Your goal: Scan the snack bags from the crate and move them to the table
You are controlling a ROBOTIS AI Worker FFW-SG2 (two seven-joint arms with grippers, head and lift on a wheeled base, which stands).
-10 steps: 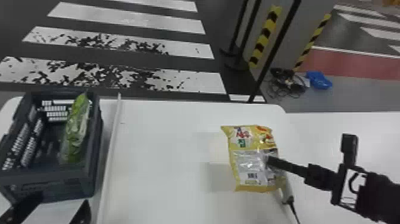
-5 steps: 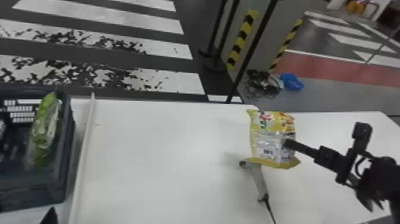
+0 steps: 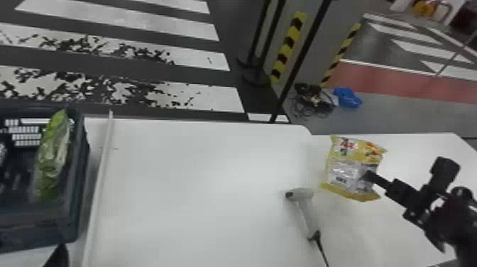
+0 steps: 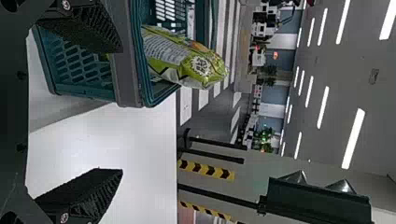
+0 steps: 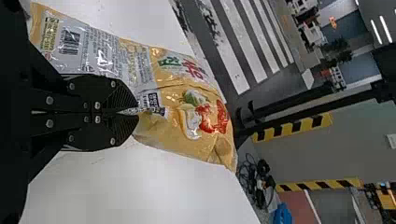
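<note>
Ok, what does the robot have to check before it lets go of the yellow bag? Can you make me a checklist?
1. Right gripper shut on the yellow bag: ok.
2. Bag away from the scanner: ok, the head view shows a gap between them.
3. Bag resting on the white table: cannot tell, it might be a little above it.
4. Bag scanned: cannot tell, nothing here shows that.
5. Left gripper free for another bag: ok, it is open with nothing in it.
6. Green bag out of the crate: not ok, it is inside.
</note>
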